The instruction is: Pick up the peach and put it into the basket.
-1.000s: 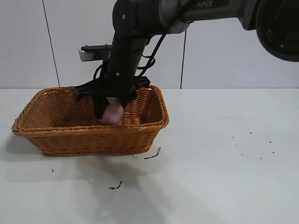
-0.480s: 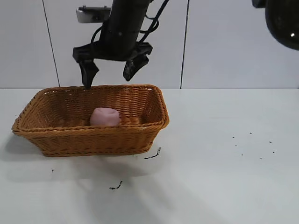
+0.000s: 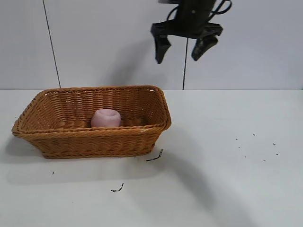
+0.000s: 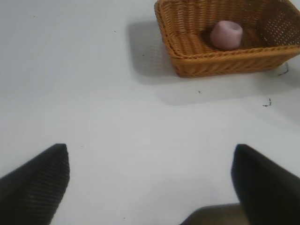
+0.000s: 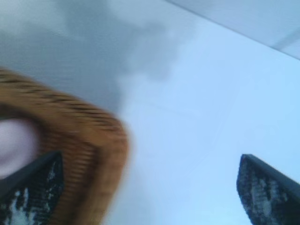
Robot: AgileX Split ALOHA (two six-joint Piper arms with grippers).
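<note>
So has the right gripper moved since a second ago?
Yes. The right gripper, open and empty, has risen out of the basket and swung to the exterior view's right, past its right rim. The peach lies inside.

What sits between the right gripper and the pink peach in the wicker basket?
In the exterior view, only air and the orange-brown wicker basket's far rim separate the open right gripper from the dull-pink peach.

Peach (image 3: pixel 105 117) in basket (image 3: pixel 142 142)

Basket (image 3: pixel 94 137) woven wicker, rough; peach (image 3: pixel 105 118) matte, smooth; table (image 3: pixel 227 179) smooth white.
</note>
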